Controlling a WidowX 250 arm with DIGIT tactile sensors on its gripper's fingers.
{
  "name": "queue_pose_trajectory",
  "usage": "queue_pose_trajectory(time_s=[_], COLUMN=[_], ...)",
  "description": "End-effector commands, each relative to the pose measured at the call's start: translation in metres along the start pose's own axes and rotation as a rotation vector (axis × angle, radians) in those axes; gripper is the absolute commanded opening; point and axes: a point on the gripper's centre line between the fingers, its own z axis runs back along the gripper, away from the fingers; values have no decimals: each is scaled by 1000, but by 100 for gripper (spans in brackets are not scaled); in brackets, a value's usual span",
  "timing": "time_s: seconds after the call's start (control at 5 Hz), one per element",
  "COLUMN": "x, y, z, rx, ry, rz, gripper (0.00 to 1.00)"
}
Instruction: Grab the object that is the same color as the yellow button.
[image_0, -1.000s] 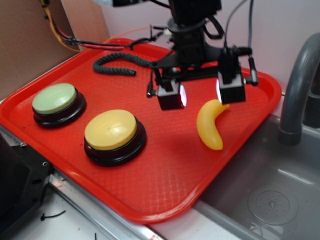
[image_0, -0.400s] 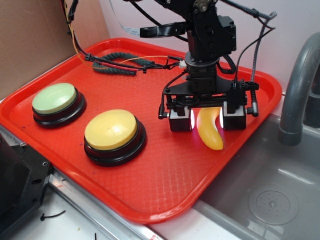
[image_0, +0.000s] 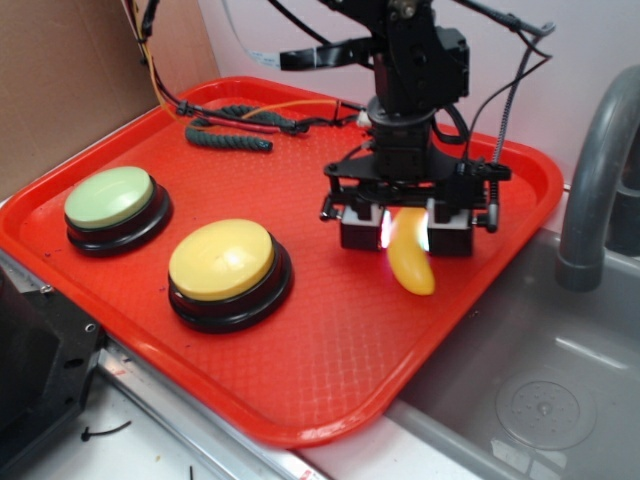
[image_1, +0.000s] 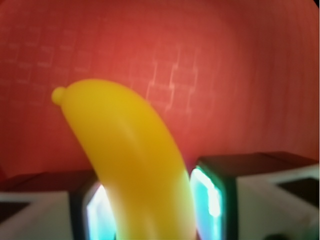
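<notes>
On a red tray (image_0: 300, 380), beside a sink (image_0: 540, 390), the gripper (image_0: 405, 228) stands closed around the banana (image_0: 410, 265) near the tray's right edge, pads pressing both its sides, well apart from the yellow button (image_0: 222, 260), green button (image_0: 110, 196) and rope (image_0: 228, 137).

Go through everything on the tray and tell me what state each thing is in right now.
Hand: closed on the toy banana.
Toy banana: gripped between the pads, its end sticking out below them.
Yellow button: untouched on the tray.
Green button: untouched.
Rope piece: lying loose at the back.
</notes>
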Motion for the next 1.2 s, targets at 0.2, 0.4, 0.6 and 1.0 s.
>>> queue_pose_trajectory(time_s=[0.2,0.4,0.6,1.0], x=[59,59,55,61], y=[71,90,99,93], z=[154,182,194,181], rx=[-186,-168,-169,-111], ry=[-53,-79,-112,-85], rz=[-336,-367,-367,-416], gripper=[0,0,0,0])
